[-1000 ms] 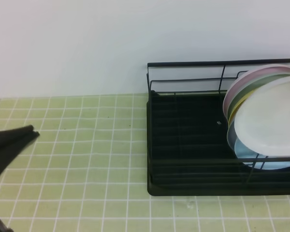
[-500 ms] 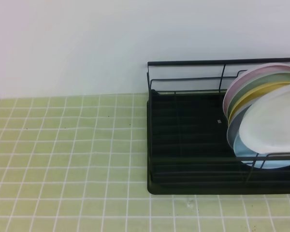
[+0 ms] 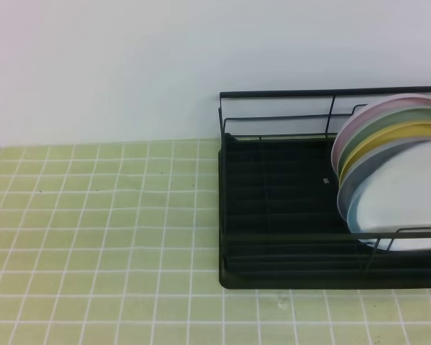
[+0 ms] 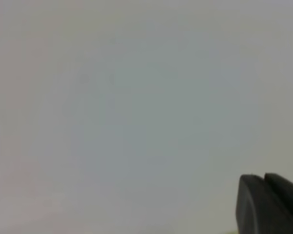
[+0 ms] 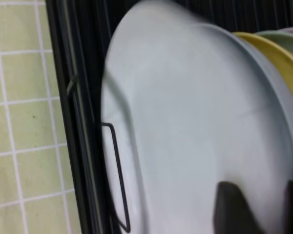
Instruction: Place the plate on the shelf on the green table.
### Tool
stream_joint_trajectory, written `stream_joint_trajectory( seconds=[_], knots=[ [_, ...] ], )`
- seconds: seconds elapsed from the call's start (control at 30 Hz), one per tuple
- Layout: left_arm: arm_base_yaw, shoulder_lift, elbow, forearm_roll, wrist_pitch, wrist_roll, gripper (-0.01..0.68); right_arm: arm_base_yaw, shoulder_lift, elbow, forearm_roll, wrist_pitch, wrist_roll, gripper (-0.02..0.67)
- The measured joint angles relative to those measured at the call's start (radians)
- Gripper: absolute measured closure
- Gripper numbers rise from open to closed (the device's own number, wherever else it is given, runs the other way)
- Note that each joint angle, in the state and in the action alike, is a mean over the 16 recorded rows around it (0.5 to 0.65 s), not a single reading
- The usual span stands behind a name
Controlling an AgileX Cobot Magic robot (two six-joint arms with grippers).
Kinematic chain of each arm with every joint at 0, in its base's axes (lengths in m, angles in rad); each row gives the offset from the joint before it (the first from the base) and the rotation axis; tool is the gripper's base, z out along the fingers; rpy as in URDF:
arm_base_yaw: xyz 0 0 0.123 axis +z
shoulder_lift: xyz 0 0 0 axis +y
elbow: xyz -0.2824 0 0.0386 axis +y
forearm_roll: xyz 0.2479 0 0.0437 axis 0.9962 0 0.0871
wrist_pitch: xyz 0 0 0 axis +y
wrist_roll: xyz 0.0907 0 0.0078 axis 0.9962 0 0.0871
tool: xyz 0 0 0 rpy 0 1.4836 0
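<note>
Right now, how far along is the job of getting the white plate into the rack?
Mostly done: the white plate stands in the shelf on the green table, front of the coloured plates. In hand: the right gripper sits close against the plate's face, fingers apart, seemingly letting go. Left: pull that arm clear.

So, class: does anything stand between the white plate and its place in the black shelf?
Nothing visible does. The plate already stands inside the shelf, at the front of the row, leaning on the coloured plates behind it.
</note>
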State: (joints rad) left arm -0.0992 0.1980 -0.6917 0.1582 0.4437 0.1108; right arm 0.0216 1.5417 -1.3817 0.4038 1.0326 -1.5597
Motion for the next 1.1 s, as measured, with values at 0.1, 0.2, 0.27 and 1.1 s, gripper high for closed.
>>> stream_joint_trajectory(
  seconds=[0.1,0.2,0.27,1.1],
  knots=[
    [0.025,-0.073,0.079,-0.002,-0.018,-0.025,0.673,0.0,-0.001,0.0,0.01,-0.001,0.005,0.34],
    [0.037,-0.133,0.177,-0.003,-0.048,-0.054,0.673,0.0,-0.007,0.0,0.023,0.001,0.013,0.296],
    [0.04,-0.163,0.248,-0.004,-0.077,-0.073,0.673,0.0,-0.016,0.0,0.035,0.003,0.02,0.281],
    [0.105,-0.206,0.696,-0.111,-0.152,-0.222,0.673,0.0,-0.487,0.0,0.593,0.012,0.302,0.652]
  ],
)
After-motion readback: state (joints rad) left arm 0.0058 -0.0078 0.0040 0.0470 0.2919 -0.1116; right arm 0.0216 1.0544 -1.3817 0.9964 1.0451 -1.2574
